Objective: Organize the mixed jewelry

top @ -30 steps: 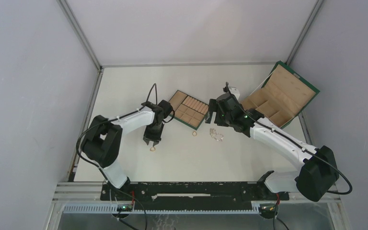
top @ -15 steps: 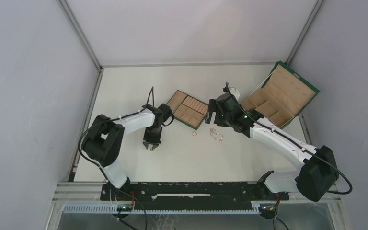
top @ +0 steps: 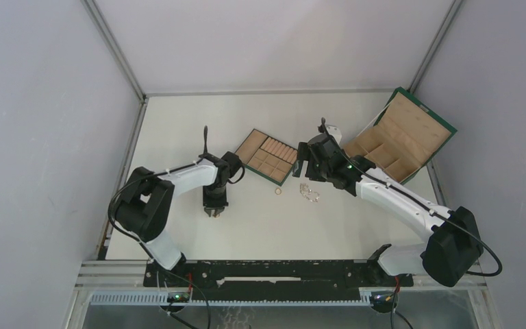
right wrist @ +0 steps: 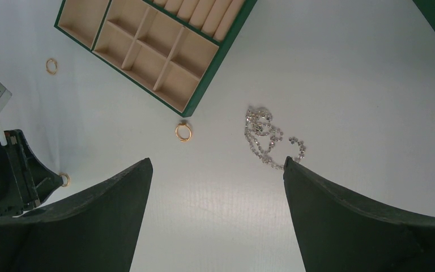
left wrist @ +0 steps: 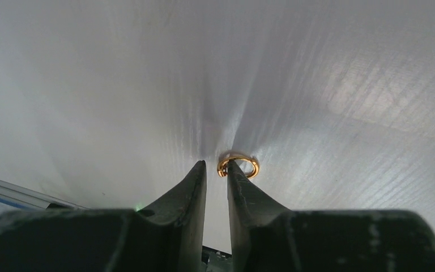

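Pointing down at the counter, the left gripper stands with its jaws narrowed to a slit and clamped on nothing. A gold ring lies flat on the counter right at its tips. The ring's near rim sits in the slit, and one fingertip stands over the hoop's opening. Whether that tip touches the metal I cannot tell.

The right gripper is released, jaws spread wide, hanging above the counter. The silvery chain tangle lies just ahead of it, one end almost at the tip of one finger. A second gold ring lies ahead of the gap, nearer the other finger and just off the corner of the tan tray. A third gold ring lies farther ahead and off to that same side, beside the tray's edge. The open green box stands off to this gripper's outer side, apart from it.
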### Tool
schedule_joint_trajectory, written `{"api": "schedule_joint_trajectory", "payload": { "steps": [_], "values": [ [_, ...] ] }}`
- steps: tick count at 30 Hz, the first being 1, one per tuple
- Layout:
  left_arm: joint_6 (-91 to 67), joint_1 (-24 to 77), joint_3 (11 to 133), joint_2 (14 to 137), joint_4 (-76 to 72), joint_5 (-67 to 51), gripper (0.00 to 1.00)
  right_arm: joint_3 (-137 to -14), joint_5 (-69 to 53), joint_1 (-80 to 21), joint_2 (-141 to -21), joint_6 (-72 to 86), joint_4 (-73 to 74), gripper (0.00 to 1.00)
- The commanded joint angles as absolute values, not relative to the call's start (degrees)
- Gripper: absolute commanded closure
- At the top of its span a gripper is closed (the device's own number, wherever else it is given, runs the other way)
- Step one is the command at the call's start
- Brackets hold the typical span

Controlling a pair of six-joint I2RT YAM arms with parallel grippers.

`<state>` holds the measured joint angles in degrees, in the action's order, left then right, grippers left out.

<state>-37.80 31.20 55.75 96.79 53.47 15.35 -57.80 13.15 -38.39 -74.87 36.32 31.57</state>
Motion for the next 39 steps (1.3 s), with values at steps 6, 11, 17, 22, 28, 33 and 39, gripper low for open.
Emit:
{"api": "schedule_joint_trajectory", "payload": {
  "steps": [6,11,17,22,28,33,39],
  "values": [
    [-40.0,30.0,54.2,94.8,51.0,14.9,0.79,-60.3,13.5,-38.8,-74.6,36.3,30.1,0.05],
    [-39.5,29.6,53.3,94.6,49.8,13.6,0.83,-60.2,13.5,-38.8,-74.6,36.4,30.3,0.05],
    [-38.9,29.2,52.5,93.7,48.2,12.3,0.91,-60.2,13.9,-39.0,-74.4,36.6,30.8,0.06],
    [-37.9,29.2,52.5,92.6,47.1,12.0,0.98,-60.2,14.1,-39.0,-74.4,36.9,30.7,0.06],
    [-34.5,29.5,54.6,89.5,46.1,11.9,1.0,-60.2,14.0,-38.6,-73.6,37.5,30.3,0.06],
    [-30.7,29.9,60.4,85.6,47.4,10.5,1.0,-60.2,10.5,-35.2,-71.5,38.9,30.1,0.05],
    [-28.4,30.0,69.5,84.4,48.4,6.8,1.0,-60.0,-2.9,-33.0,-70.8,38.9,23.7,0.09]
  ]
}}
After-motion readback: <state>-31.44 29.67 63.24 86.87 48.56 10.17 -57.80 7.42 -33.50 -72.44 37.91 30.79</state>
